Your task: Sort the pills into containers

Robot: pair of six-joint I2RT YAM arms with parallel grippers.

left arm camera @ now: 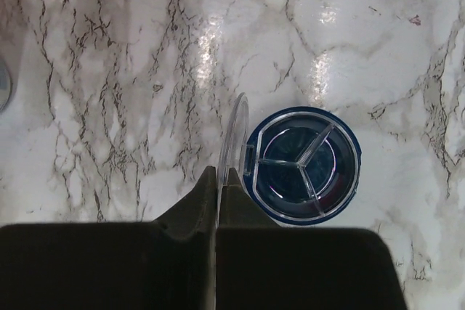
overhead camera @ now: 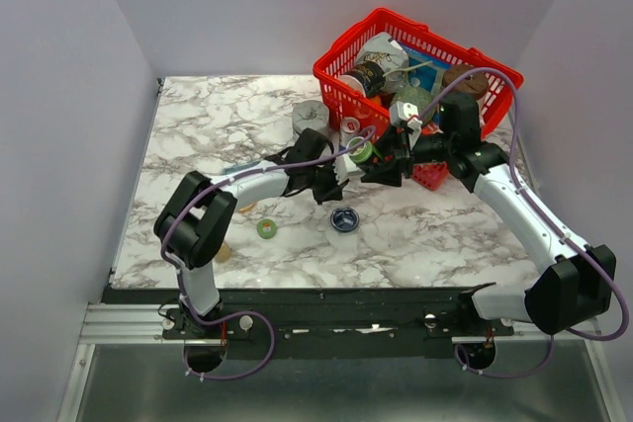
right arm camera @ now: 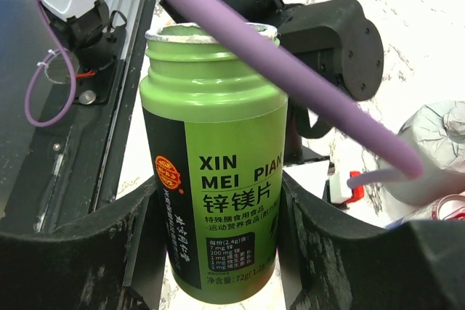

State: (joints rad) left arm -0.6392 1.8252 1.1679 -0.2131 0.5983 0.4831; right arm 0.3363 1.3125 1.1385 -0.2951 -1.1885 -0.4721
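No pills show in the blue dish point(left arm camera: 305, 112), so sorting looks barely begun. Left gripper point(left arm camera: 216, 173) pinches shut on its upright clear lid point(left arm camera: 234, 132); right gripper point(right arm camera: 218, 208) clasps the uncapped bottle point(right arm camera: 211, 128) beyond the dish. Green cap lies to its left.

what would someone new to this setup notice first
The red basket crammed with clutter sits at the far right of the marble table. Mid-table, the right fingers clamp an uncapped green bottle, and the left fingers seem to pinch the upright clear lid of the dark blue dish.
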